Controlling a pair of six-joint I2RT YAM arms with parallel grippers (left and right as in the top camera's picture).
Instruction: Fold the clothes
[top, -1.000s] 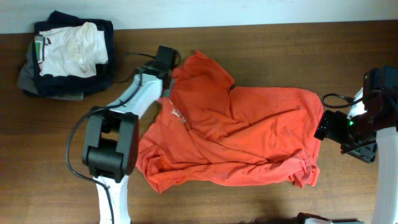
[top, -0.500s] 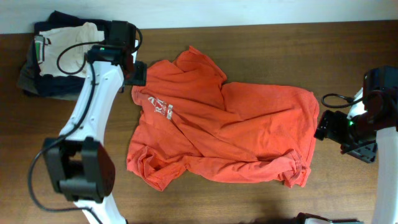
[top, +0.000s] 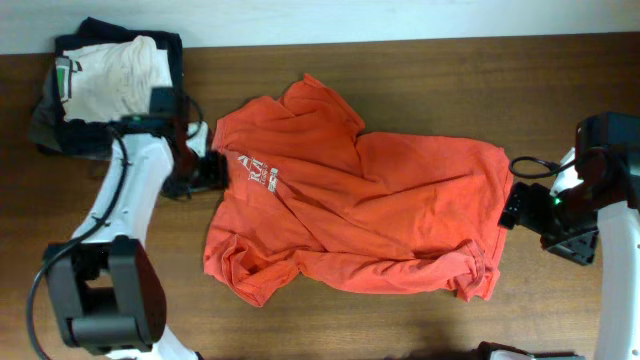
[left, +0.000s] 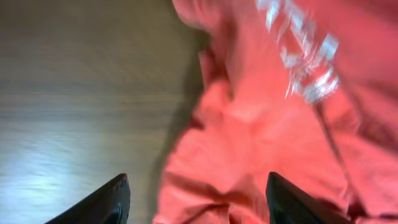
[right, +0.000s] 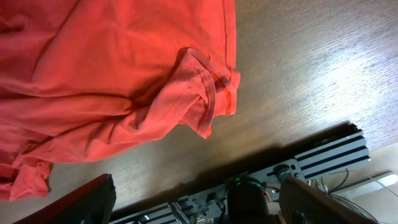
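A brown wooden worktop (top: 420, 70) is carrying a soft, floppy orange-red cotton T-shirt (top: 380, 210), probably best pinched at corners. The left gripper (left: 196, 186) and right gripper (right: 198, 190) are gaping, empty

White lettering on T-shirt (top: 355, 215), too blurred to read.

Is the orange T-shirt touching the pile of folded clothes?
Apart. The overhead view shows bare table between the T-shirt and the pile.
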